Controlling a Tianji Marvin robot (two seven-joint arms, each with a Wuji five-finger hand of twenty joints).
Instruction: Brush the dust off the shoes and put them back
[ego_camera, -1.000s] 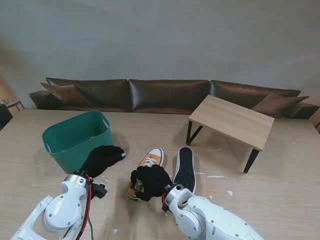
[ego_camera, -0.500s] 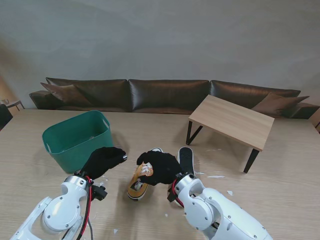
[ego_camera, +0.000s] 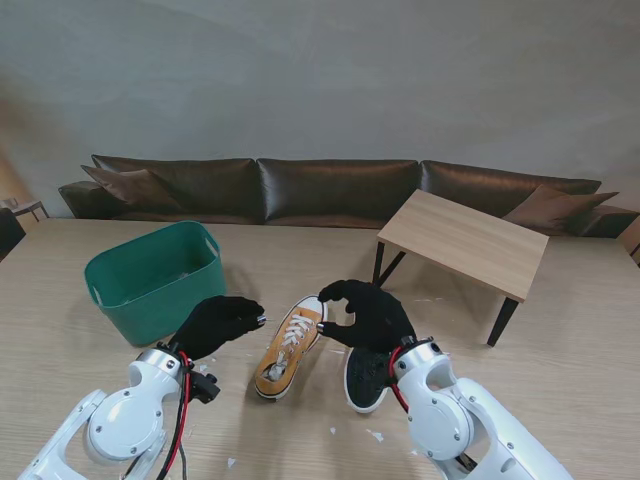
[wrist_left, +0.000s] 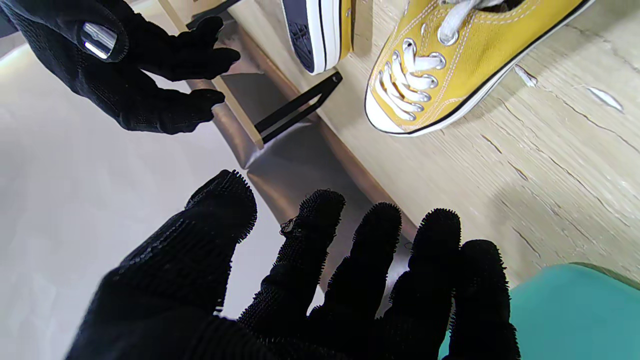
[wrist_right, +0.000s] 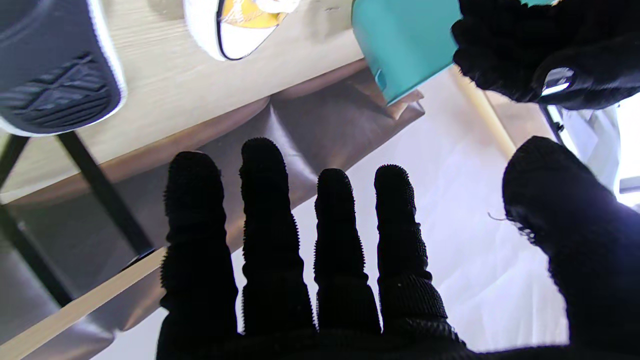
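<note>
Above the table, our right hand (ego_camera: 368, 312) and left hand (ego_camera: 217, 324) hang spread, holding nothing. The upright yellow shoe (ego_camera: 285, 350) lies between them; its mate (ego_camera: 366, 376) lies sole-up at three o'clock. We should sweep bristled fingers (wrist_left: 372, 240) lightly toewards.

Stand cam sits high above the shoulders, looking down at the desk (ego_camera: 560, 300) with both arms entering at the lower corners. Each wrist cam looks close along its own gloved fingers, picture flipped, desk at the top of the frame. All three catch the yellow shoe (ego_camera: 288, 348) (wrist_left: 450, 65) (wrist_right: 240, 20) and green bin (ego_camera: 150, 280) (wrist_left: 575, 310) (wrist_right: 405, 45)
</note>
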